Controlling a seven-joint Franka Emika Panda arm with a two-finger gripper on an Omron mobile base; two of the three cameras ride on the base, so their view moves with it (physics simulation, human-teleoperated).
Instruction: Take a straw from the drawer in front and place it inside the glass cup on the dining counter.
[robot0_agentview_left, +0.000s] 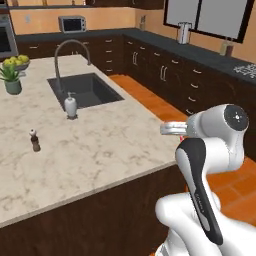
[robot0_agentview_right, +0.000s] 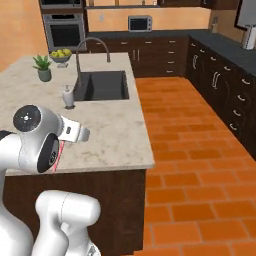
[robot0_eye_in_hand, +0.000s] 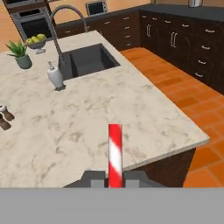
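Observation:
My gripper (robot0_eye_in_hand: 115, 177) is shut on the straw (robot0_eye_in_hand: 115, 153), a thin red and white striped stick that rises straight up between the two dark finger tips. It hangs above the near right corner of the dining counter (robot0_eye_in_hand: 144, 109), whose top is beige marbled stone. From the right base camera the straw (robot0_agentview_right: 60, 149) is a thin red line beside the white wrist. From the left base camera the hand (robot0_agentview_left: 172, 129) pokes out to the left of the wrist, over the counter's (robot0_agentview_left: 100, 150) near edge. The glass cup and the drawer are out of view.
A dark sink (robot0_eye_in_hand: 89, 61) with a tall curved faucet (robot0_eye_in_hand: 65, 13) is set into the counter, with a white soap bottle (robot0_eye_in_hand: 55, 76) beside it. Shakers (robot0_eye_in_hand: 4, 114), a potted plant (robot0_eye_in_hand: 21, 54) and a fruit bowl (robot0_eye_in_hand: 36, 41) stand further left. Orange brick floor (robot0_eye_in_hand: 175, 83) and dark cabinets lie to the right.

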